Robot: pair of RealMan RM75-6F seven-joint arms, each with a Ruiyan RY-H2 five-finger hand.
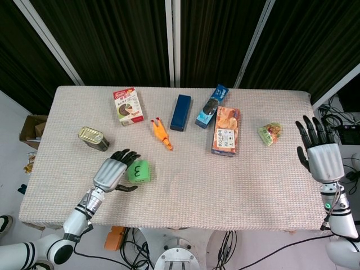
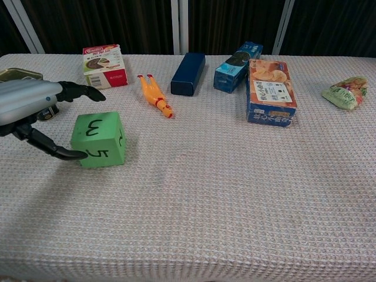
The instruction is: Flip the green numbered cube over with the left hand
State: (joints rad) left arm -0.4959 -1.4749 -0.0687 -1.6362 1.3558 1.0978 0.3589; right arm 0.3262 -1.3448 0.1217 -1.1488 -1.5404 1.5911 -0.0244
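Green numbered cube (image 2: 98,140): flat on table (image 2: 223,194), 3 uppermost, unflipped. Left hand (image 2: 26,106): beside cube, fingers spread, thumb at its front face, no grip visible. Tin can (image 1: 93,138): behind hand. Right hand (image 1: 316,153): open, far right. Flip remains.

The left hand (image 1: 114,172) lies low over the table, palm down, its forearm reaching in from the lower left corner. Its dark fingers (image 2: 79,90) stretch forward, apart from one another, while the thumb (image 2: 56,150) curves out underneath. The right hand (image 1: 318,157) is raised at the far right, fingers spread and pointing up, holding nothing
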